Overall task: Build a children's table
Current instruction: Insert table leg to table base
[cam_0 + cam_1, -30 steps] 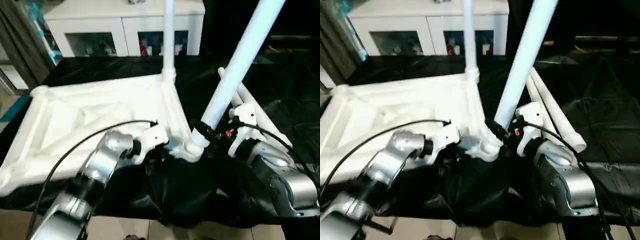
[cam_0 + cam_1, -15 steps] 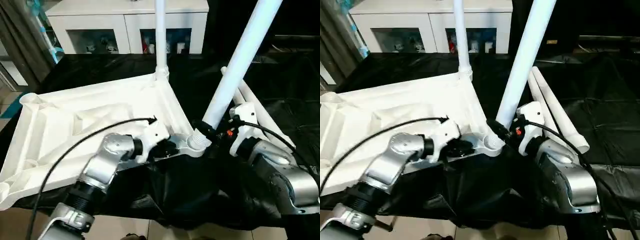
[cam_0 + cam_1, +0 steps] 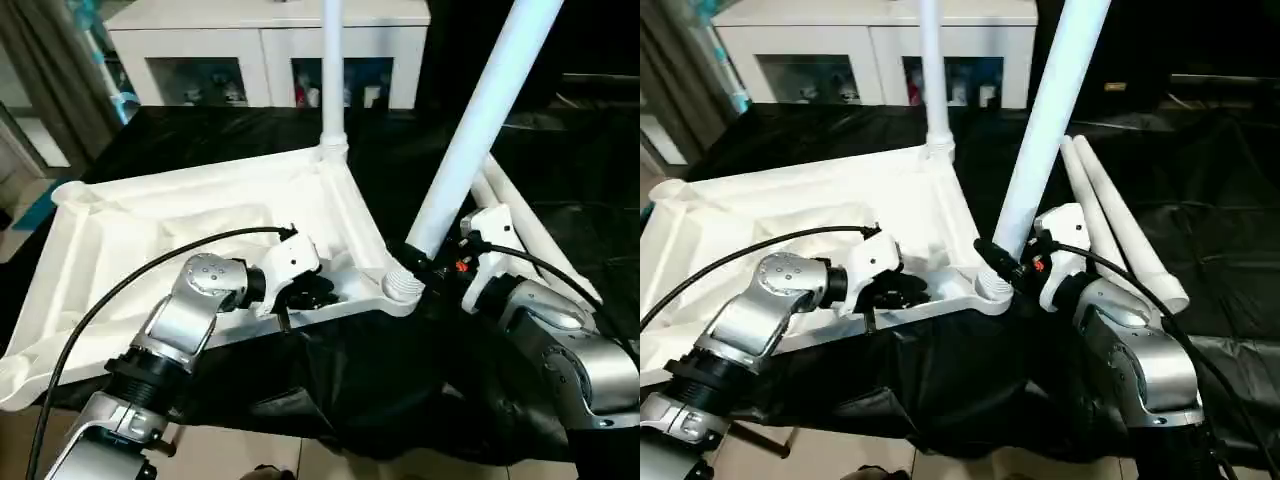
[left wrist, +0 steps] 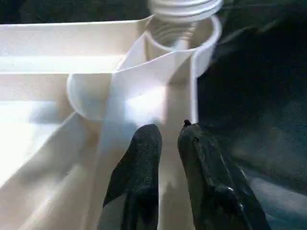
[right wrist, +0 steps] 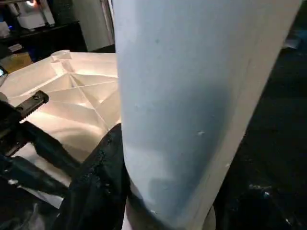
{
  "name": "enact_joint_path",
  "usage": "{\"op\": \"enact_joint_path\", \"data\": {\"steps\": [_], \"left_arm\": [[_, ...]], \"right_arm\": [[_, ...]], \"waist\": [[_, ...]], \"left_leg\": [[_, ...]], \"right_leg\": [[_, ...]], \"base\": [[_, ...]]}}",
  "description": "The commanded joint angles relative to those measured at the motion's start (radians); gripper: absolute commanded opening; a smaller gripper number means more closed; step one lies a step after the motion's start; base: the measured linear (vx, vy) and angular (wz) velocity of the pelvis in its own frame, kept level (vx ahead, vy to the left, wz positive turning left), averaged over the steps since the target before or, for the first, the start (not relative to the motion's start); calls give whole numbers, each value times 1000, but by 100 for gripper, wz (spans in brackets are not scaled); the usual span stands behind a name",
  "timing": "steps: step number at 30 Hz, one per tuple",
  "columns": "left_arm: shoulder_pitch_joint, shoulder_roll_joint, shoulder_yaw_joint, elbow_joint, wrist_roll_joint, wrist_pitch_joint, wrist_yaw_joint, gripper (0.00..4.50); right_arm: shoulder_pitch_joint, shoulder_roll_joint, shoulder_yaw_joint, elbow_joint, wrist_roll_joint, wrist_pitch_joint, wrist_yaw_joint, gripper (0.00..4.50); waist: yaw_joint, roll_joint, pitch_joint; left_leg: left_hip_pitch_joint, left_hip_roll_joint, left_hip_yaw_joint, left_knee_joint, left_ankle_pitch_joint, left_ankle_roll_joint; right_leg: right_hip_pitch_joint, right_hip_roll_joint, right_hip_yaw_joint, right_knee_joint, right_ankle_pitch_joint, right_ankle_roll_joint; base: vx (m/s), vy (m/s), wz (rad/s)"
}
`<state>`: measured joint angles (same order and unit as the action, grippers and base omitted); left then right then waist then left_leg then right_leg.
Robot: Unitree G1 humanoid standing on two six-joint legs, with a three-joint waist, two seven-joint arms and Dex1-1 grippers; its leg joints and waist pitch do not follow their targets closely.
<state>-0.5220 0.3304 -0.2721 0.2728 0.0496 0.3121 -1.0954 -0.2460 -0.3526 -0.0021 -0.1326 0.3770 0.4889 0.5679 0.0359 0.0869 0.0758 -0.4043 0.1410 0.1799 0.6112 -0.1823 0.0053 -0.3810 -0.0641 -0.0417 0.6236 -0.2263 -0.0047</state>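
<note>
Inverted white table top lying on the black-draped surface, one leg upright in its far corner socket. Right tool clamped around a slanted leg at the near corner socket. Left tool, fingers slightly parted, empty, at the top's near rim.

No text, label, brand, number or sign can be read anywhere in these views.
</note>
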Motion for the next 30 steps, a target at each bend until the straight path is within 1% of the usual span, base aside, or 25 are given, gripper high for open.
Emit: {"op": "enact_joint_path", "data": {"steps": [1,2,3,4,5,6,8,10,11,12,14,18,19,20,21,24,26,30], "left_arm": [[17,9,-4,-24,-32,28,-29,98],[17,9,-4,-24,-32,28,-29,98],[15,9,-4,-19,-32,25,-25,98],[15,9,-4,-19,-32,25,-25,127],[13,11,-5,-12,-31,20,-21,134],[9,14,-9,2,-21,2,-11,137],[1,14,-14,34,0,-18,18,161],[-1,17,-19,43,6,-22,27,161],[-1,20,-21,43,7,-24,28,161],[0,22,-24,45,9,-28,27,161],[1,26,-28,44,8,-22,21,161],[6,26,-26,46,-6,-4,5,161],[6,26,-26,46,-7,-2,5,161],[6,25,-26,48,-10,-1,5,161],[3,22,-25,56,-12,-4,9,161],[-8,13,-27,82,-16,-16,14,127],[-17,5,-33,104,-15,-21,18,124],[-26,1,-40,126,-6,-31,20,83]], "right_arm": [[-1,-2,-4,-12,-5,-7,1,190],[-1,-2,-4,-12,-5,-7,1,190],[-2,-4,-4,-12,-5,-6,2,190],[-2,-4,-4,-12,-5,-6,2,190],[-2,-6,-4,-12,-4,-6,4,190],[-2,-8,-4,-11,-4,-6,5,190],[-2,-10,-2,-9,-5,-6,7,190],[-4,-9,0,-9,-5,-6,7,190],[-4,-9,0,-10,-5,-6,6,190],[-5,-7,2,-8,-6,-7,5,190],[-5,-6,4,-7,-8,-9,5,190],[-5,-3,6,-5,-8,-10,3,190],[-5,-3,6,-5,-8,-10,3,190],[-6,-2,5,-5,-8,-9,1,190],[-7,1,5,-4,-7,-9,-2,190],[-9,8,8,-5,-8,-8,-6,190],[-13,12,14,-4,-10,-7,-7,190],[-28,13,17,5,-15,-9,-8,190]], "waist": [[2,-20,-79],[1,-20,-79],[1,-23,-76],[1,-22,-76],[0,-22,-75],[-1,-27,-75],[-2,-24,-75],[-1,-24,-77],[-1,-23,-76],[-1,-23,-78],[0,-22,-77],[0,-23,-76],[-1,-25,-75],[0,-23,-75],[0,-24,-75],[-1,-25,-74],[0,-25,-74],[0,-26,-74]], "left_leg": [[27,88,-37,-65,-67,119],[27,88,-36,-65,-70,119],[27,87,-36,-66,-81,116],[26,87,-36,-66,-85,114],[26,87,-36,-66,-96,108],[26,87,-36,-67,-97,106],[26,85,-36,-66,-96,106],[26,85,-36,-65,-91,106],[25,85,-37,-65,-85,108],[26,86,-37,-65,-78,111],[25,85,-37,-64,-76,114],[26,86,-37,-66,-84,111],[26,86,-37,-66,-84,110],[26,86,-37,-66,-85,109],[26,85,-36,-65,-87,110],[25,84,-36,-65,-83,112],[25,84,-36,-65,-80,113],[25,85,-37,-65,-80,114]], "right_leg": [[40,-94,45,-59,38,-287],[40,-93,45,-59,33,-287],[40,-94,46,-63,14,-284],[41,-94,46,-63,6,-283],[41,-94,47,-67,-19,-277],[41,-93,46,-67,-25,-275],[40,-91,46,-66,-27,-269],[42,-93,47,-66,-21,-266],[41,-92,46,-65,-13,-266],[41,-91,46,-63,-1,-267],[40,-92,46,-64,5,-270],[40,-92,45,-64,-9,-273],[40,-92,46,-65,-9,-273],[40,-92,46,-64,-10,-274],[40,-93,46,-65,-12,-273],[40,-93,46,-65,-10,-271],[39,-92,46,-64,-7,-271],[41,-94,46,-65,-10,-271]], "base": [[0,0,0],[0,0,0],[0,0,0],[0,0,0],[0,0,0],[0,0,0],[0,0,0],[0,0,0],[0,0,0],[0,0,0],[0,0,0],[0,0,0],[0,0,0],[0,0,0],[0,0,0],[0,0,0],[0,0,0],[0,0,0]]}}
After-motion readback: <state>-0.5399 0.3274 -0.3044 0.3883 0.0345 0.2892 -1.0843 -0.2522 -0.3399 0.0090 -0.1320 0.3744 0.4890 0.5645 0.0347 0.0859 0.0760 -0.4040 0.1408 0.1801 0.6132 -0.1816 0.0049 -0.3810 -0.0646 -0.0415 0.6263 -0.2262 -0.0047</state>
